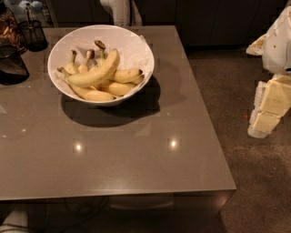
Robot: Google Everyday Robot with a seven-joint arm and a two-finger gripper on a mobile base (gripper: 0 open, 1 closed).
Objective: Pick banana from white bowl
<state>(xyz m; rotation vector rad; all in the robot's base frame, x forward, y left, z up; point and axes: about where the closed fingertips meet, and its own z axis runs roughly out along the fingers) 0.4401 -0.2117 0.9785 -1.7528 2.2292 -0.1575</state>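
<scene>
A wide white bowl (136, 50) stands on the grey table (136, 164) at its far left part. It holds a bunch of bananas. The largest banana (96, 73), thick, curved and pale yellow, lies on top across the smaller ones with brownish stems. My gripper (269, 109), cream-white, hangs off the table's right edge over the floor, well to the right of the bowl and apart from it. It holds nothing that I can see.
A dark wire-mesh cup (32, 34) and a dark object (11, 63) stand at the table's far left. A white base or post (119, 11) is behind the table. Brown floor (254, 191) lies to the right.
</scene>
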